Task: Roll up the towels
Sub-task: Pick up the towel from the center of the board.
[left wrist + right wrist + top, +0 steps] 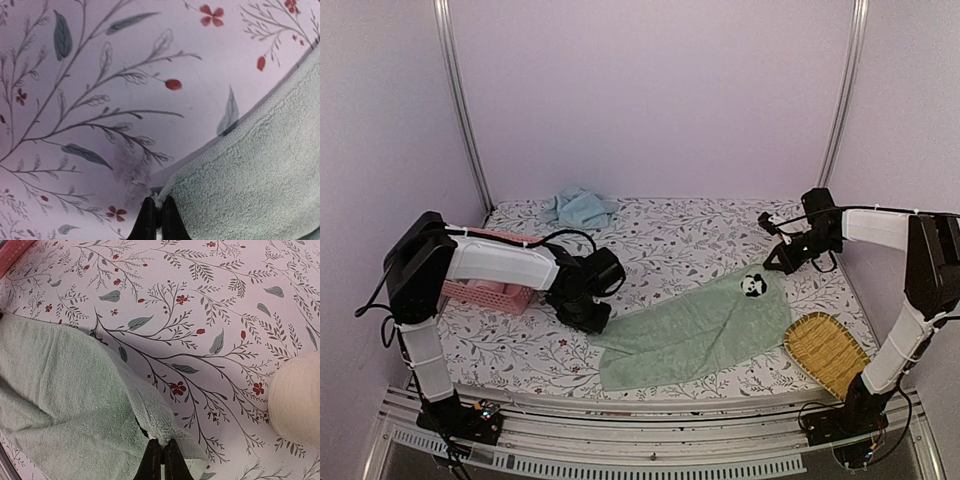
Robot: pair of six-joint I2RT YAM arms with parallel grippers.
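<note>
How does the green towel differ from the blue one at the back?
The green towel lies spread flat near the front; the blue towel sits crumpled at the far edge. The left gripper and right gripper each pinch a corner of the green towel; nothing touches the blue towel. The green towel shows a small panda, the blue towel none. Neither is rolled yet.

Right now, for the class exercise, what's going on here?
Two robot arms are on the green towel, which lies spread flat on the table. The left end effector is shut on a corner at its left end, the right end effector on a corner at its right end. The green towel is not rolled yet. The blue towel lies crumpled at the back, untouched.
</note>
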